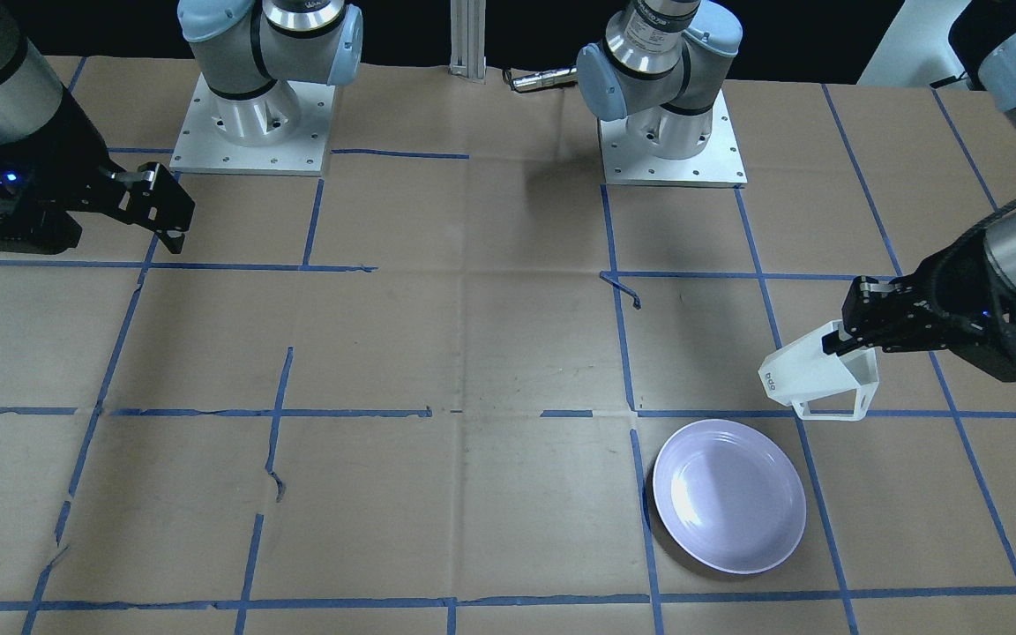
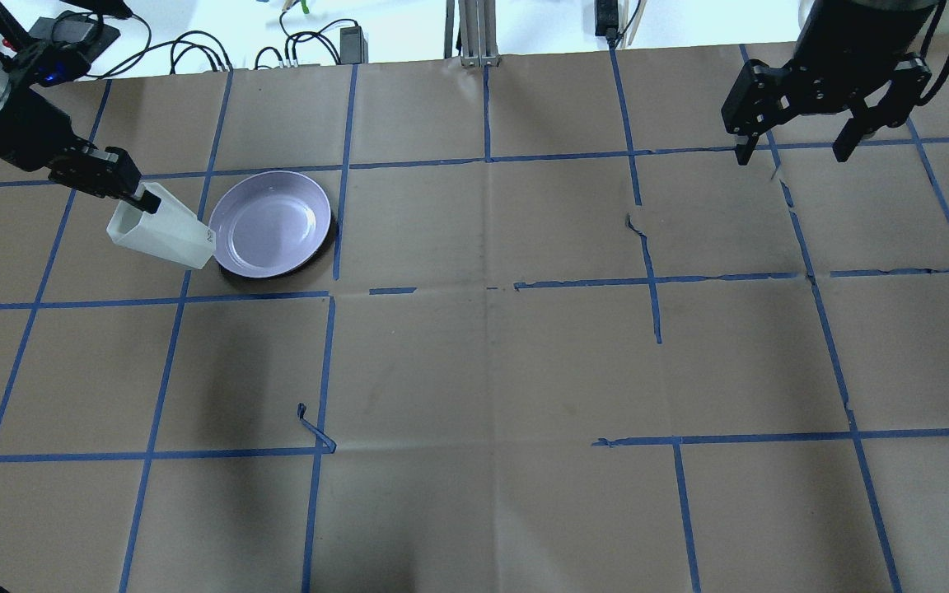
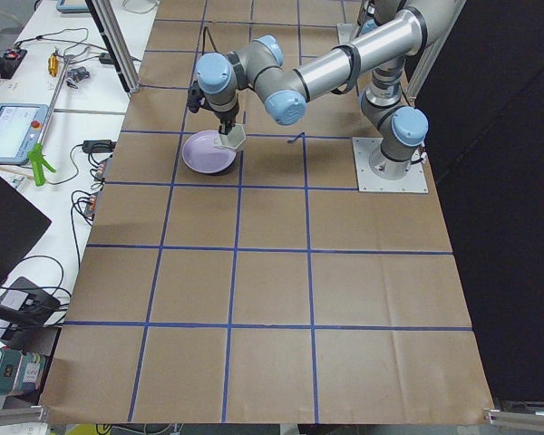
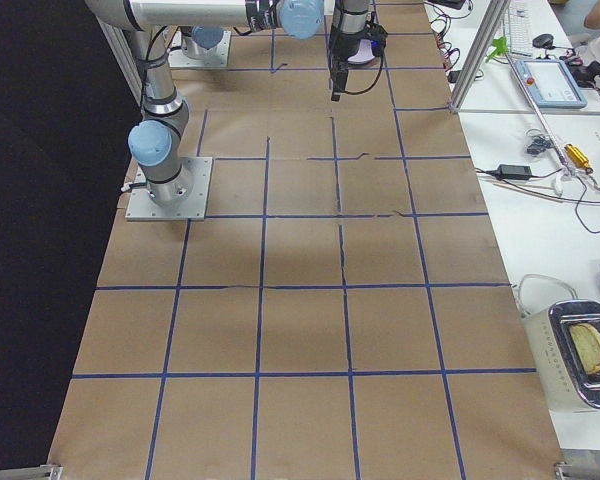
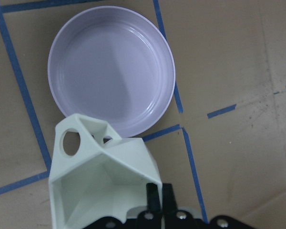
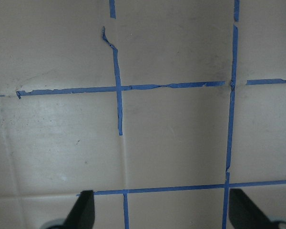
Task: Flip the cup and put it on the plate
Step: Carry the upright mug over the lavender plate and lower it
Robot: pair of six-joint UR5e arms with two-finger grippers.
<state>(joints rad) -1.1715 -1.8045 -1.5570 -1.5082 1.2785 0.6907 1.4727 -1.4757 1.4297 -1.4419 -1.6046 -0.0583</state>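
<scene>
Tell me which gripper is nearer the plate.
Left. The left gripper, jaws shut on the cup, holds it tilted right beside the plate. The right gripper hangs open and empty far off on the opposite side.

The cup (image 1: pixel 806 379) bears a small dark logo on its side (letters too small to read).

The cup (image 1: pixel 812 375) in the air just beside the plate (image 1: pixel 728 496), at left end of table (image 1: pixel 473 335).
</scene>
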